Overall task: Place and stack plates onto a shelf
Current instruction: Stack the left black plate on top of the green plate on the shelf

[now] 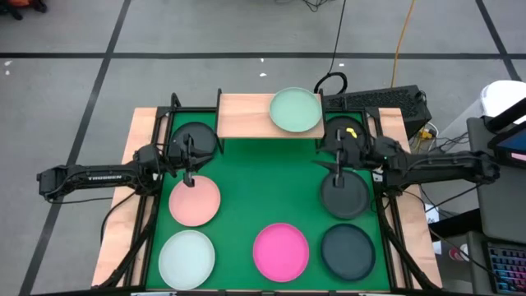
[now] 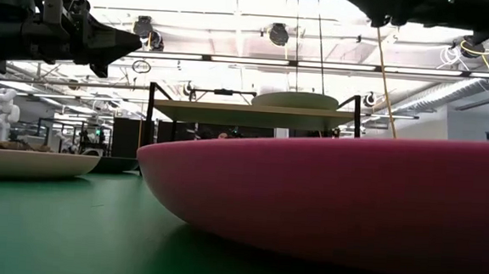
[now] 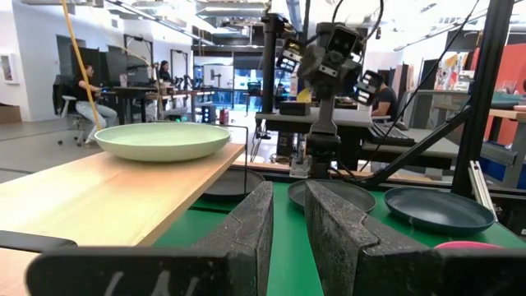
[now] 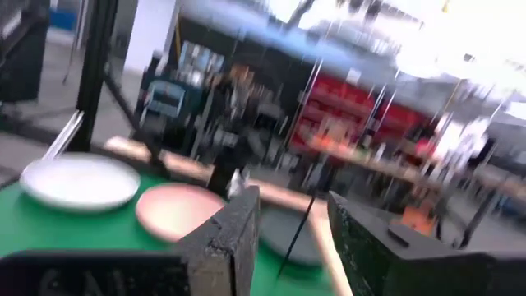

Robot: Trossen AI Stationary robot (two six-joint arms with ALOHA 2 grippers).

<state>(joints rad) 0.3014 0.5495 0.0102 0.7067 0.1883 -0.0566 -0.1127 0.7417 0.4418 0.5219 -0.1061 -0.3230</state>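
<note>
Best done by working from the near plates outward; right claw (image 1: 339,167) hangs with fingers apart and nothing between them, high above the back rim of a dark plate (image 1: 344,196) on the green mat, so judged to be about to take that one; lower slowly, close on the rim only, lift level, then carry toward the shelf (image 1: 246,115) and set down on the bare wood beside the mint plate (image 1: 296,109) or squarely on top of it; risk judged to lie in the shallow matte rim slipping from a thin pinch, and in clipping the shelf's black legs on the way in.

Left claw (image 1: 188,167) also parted a little and empty, raised over the mat between a second dark plate (image 1: 194,140) behind it and the pale pink plate (image 1: 195,201) in front of it; ready for the pink one next.

Nearest to the right claw, the dark plate; farther toward the desk front, another dark plate (image 1: 348,251) and the magenta plate (image 1: 280,251); beyond the pink one, the whitish plate (image 1: 186,258) at the front corner; all round, shallow, same size, lying flat and apart; only the mint plate up on the shelf, at its right end.
</note>
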